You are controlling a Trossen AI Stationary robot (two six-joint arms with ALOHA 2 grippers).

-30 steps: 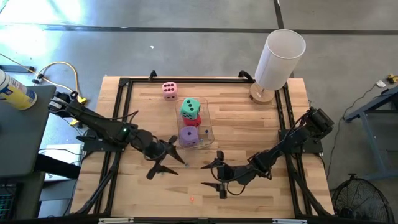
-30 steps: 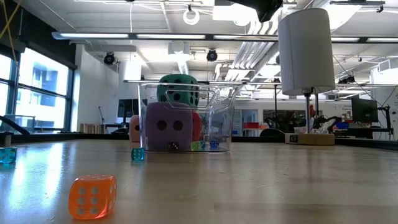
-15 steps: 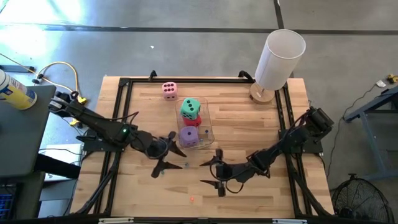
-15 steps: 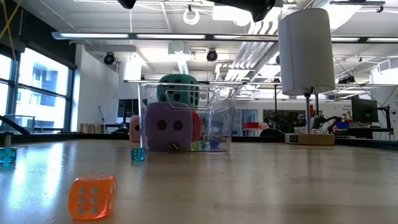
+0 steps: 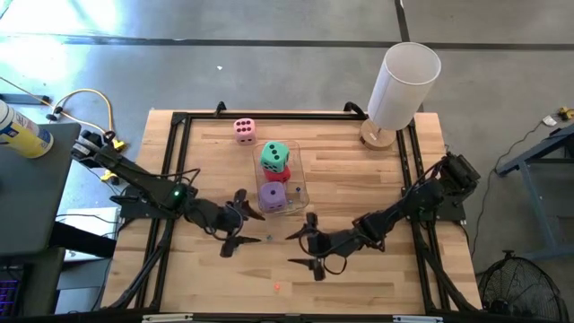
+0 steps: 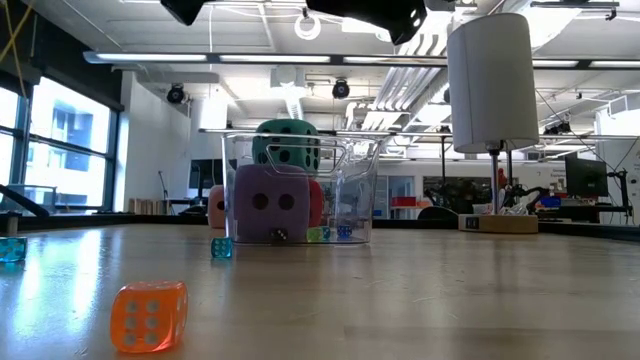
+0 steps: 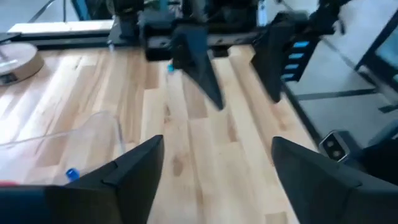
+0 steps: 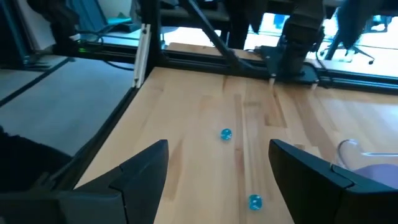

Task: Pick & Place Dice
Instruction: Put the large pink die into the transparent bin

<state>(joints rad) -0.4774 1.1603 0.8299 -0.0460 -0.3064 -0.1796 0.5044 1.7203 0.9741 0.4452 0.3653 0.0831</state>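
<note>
My left fingers [image 5: 235, 221] and right fingers [image 5: 305, 247] both spread apart, holding nothing. Three large dice sit in the clear bin [image 5: 299, 184]: purple [image 5: 273, 196], red [image 5: 279, 173], green [image 5: 274, 155]. One pink die [image 5: 244, 130] rests apart on the counter [image 5: 341, 170].

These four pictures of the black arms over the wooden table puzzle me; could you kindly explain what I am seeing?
It is a robot with two arms. One picture looks down from above, one looks level across the table, and two come from cameras on the wrists. On the wooden table stands a clear container holding a purple die, a red die and a teal-green die stacked on the red one. A pink die sits outside it, and a small orange die lies near the low camera. The left hand and the right hand are both open and hold nothing.
</note>
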